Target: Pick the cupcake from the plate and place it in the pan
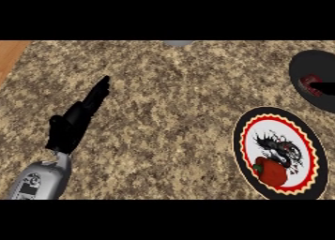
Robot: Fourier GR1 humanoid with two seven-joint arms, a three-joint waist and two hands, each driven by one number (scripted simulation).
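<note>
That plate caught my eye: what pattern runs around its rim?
In the head view, the plate has a black edge, then a red band with a yellow zigzag border around a white centre.

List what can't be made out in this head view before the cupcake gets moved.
- Right hand: only fingertips show at the right edge, so its state is unknown.
- Pan: cut off by the right edge; its handle doesn't show.
- Red item on the plate, presumably the cupcake: too indistinct to confirm.
- Grey object at the counter's far edge: only a sliver shows.
- Left hand: open, edge-on.
</note>
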